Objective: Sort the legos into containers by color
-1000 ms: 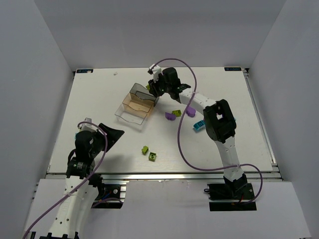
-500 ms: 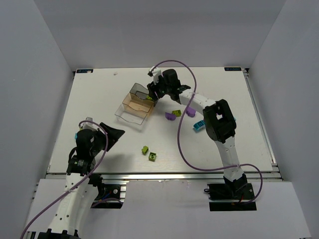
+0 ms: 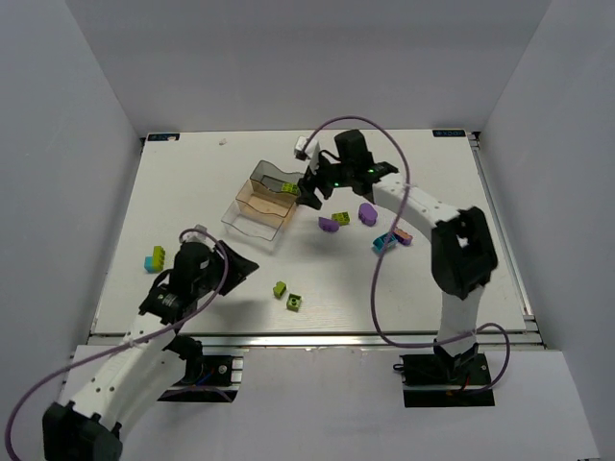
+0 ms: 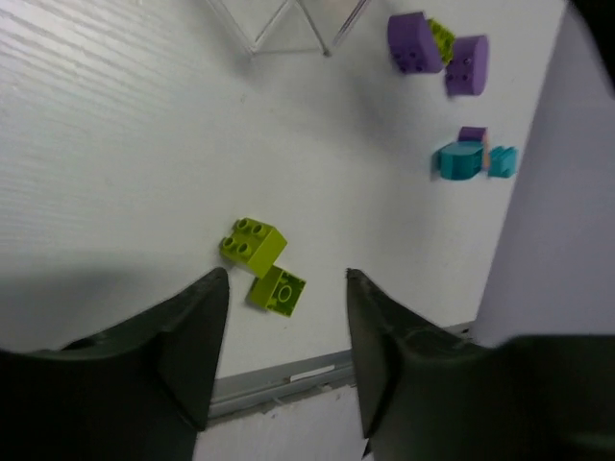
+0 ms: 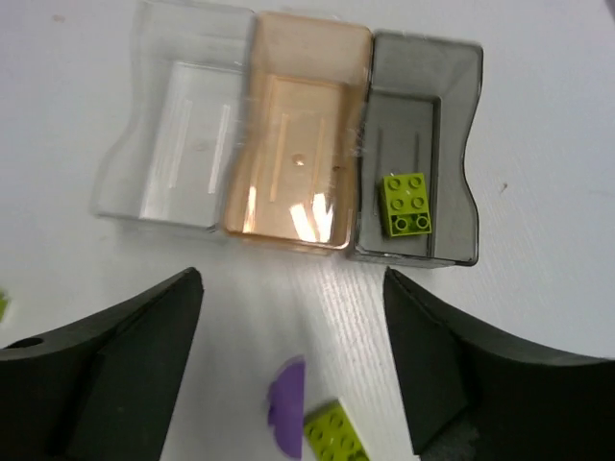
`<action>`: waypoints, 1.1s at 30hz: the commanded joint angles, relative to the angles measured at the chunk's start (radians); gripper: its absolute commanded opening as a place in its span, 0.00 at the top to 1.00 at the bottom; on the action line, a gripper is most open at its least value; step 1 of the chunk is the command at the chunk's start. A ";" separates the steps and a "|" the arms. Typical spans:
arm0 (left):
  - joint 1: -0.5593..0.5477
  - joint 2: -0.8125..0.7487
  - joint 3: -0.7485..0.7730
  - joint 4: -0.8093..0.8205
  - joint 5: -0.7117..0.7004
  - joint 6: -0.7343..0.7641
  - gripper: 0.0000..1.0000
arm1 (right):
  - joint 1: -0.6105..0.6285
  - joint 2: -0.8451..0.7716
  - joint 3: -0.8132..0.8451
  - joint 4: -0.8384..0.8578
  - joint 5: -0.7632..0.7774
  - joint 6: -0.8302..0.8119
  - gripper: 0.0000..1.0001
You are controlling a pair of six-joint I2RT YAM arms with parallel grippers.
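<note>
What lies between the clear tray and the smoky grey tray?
The orange-tinted tray, adjoining both. It is empty, while the grey tray holds one lime green brick. The right wrist view shows this best.

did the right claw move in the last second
Yes. The right claw has pulled back to the edge of the grey tray, which it hung over a second ago, leaving a green lego inside.
</note>
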 commanded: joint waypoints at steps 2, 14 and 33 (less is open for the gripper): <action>-0.224 0.123 0.121 -0.063 -0.241 -0.115 0.32 | -0.014 -0.258 -0.129 -0.058 -0.198 -0.135 0.30; -0.496 0.583 0.381 -0.287 -0.455 -0.345 0.19 | -0.041 -0.631 -0.553 -0.125 -0.100 -0.097 0.52; -0.499 0.870 0.514 -0.288 -0.458 -0.298 0.11 | -0.090 -0.672 -0.610 -0.101 -0.074 -0.078 0.45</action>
